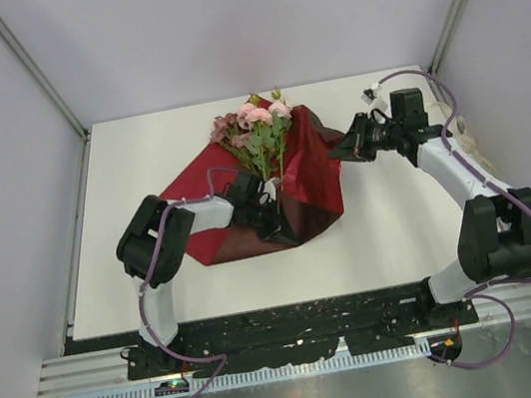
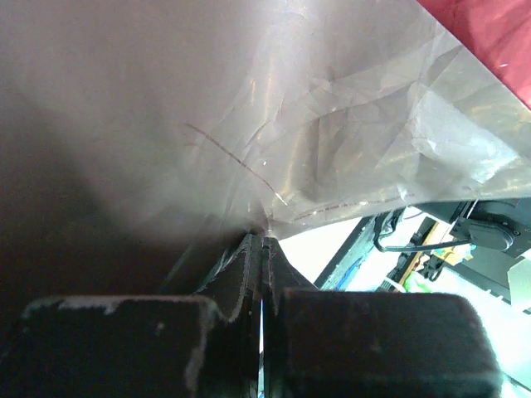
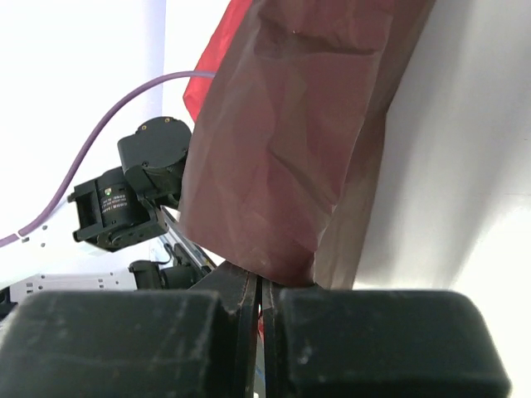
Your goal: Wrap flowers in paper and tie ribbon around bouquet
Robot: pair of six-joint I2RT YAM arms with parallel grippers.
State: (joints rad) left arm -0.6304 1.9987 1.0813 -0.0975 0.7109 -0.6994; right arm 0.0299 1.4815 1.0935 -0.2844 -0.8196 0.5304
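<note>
The left hand (image 2: 261, 249) is closed on the paper (image 1: 311, 166), its two fingers pinched together on a crease of the sheet. From its own camera the maroon sheet, shiny on this side, spreads up and away just ahead of the fingertips and fills most of the view. The right hand (image 3: 259, 286) is likewise clamped tight on the paper, gripping a folded edge that rises directly in front of it. Seen from above, the sheet lies crumpled on the white surface (image 1: 138, 159) between the two hands, its right flap reaching to the right hand. The flowers (image 1: 257, 130) lie on the paper just beyond the left hand, stems pointing back at it and pink blooms at the far end. They sit to the left of the right hand, near it but apart. The left arm (image 3: 133, 199) shows past the fold in the right wrist view.
</note>
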